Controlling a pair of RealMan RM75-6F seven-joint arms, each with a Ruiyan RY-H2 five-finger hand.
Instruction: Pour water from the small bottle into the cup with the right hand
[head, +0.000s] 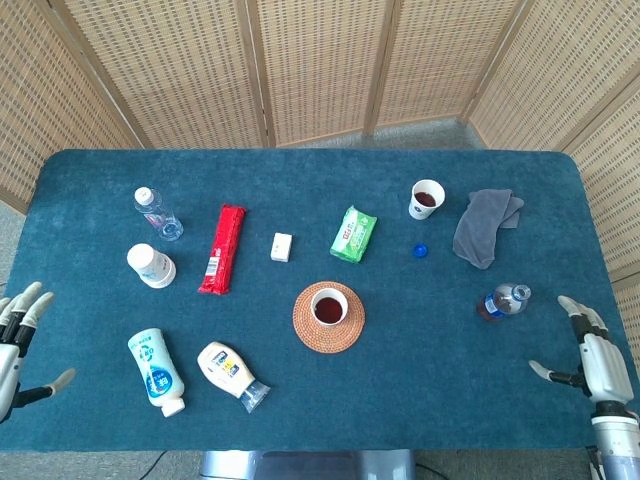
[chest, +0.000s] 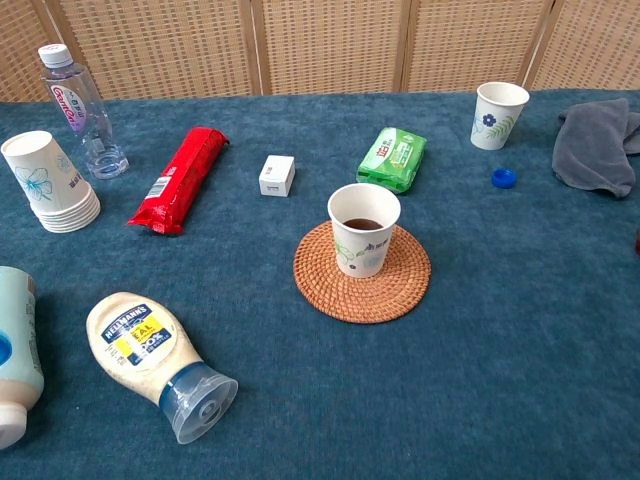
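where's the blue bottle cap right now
In the head view the blue cap lies on the table's right side, just in front of the far paper cup, left of the grey cloth.

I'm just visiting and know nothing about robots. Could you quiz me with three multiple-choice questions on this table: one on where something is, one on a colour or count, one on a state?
1. Where does the paper cup of dark liquid nearest the table's middle stand?
A. on the round woven coaster
B. on the grey cloth
C. on the red packet

2. What colour is the loose bottle cap?
A. white
B. blue
C. yellow

3. What is the robot's right hand doing?
A. gripping the small bottle
B. holding a cup
C. holding nothing, fingers apart

Answers: 1 A, the coaster rings its base; 2 B, it lies blue beside the cloth; 3 C, the hand is clear of the bottle.
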